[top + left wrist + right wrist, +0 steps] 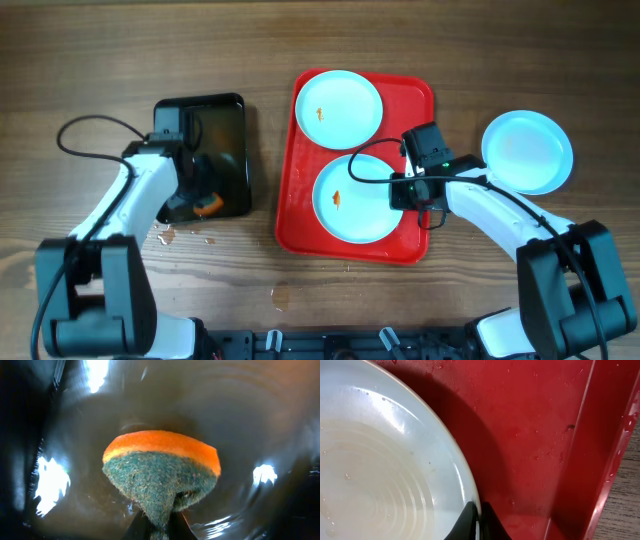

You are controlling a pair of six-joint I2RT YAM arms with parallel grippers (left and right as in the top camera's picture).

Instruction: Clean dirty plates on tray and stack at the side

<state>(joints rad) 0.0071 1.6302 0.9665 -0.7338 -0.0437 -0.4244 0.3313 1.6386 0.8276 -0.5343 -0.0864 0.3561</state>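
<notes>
we find the right gripper (477, 512) pinched on the right rim of the near plate (380, 460), whose body lies leftward; the left gripper (159, 524) clamps the sponge (160, 467).

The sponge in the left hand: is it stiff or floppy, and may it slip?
Probably soft: the sponge folds where the left hand pinches it. The black tray glistens, so it is likely wet and may drip. Its rough green side should resist slipping.

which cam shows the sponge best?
Left wrist: the sponge sits mid-frame, orange layer over green scrub side, pinched by the left gripper over the black tray. Overhead shows only an orange sliver under the left arm. Right wrist shows none, just a plate and the red tray.
</notes>
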